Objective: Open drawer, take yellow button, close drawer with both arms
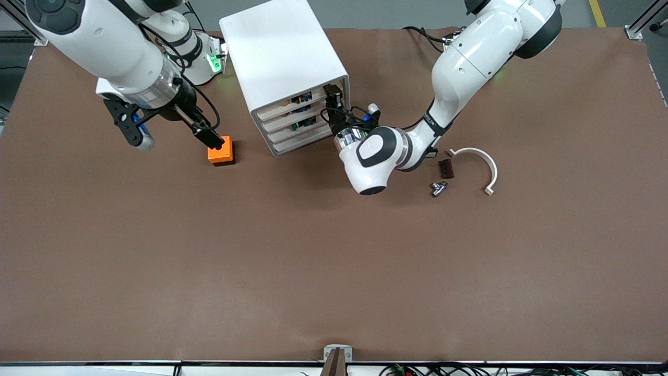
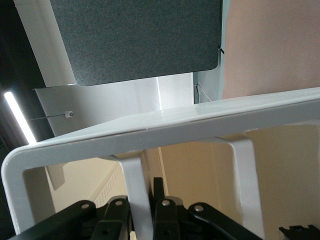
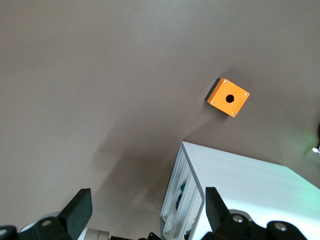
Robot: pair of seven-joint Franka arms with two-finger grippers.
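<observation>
Front view: left gripper (image 1: 334, 102) at the top drawer (image 1: 292, 102) front, jaws closed, most likely gripping it. Right wrist view: right gripper (image 3: 148, 210) spread wide, aloft over the table (image 3: 75, 100) beside the orange cube (image 3: 228, 97). Button unseen.

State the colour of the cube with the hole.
Orange cube, clearest in the right wrist view.
</observation>
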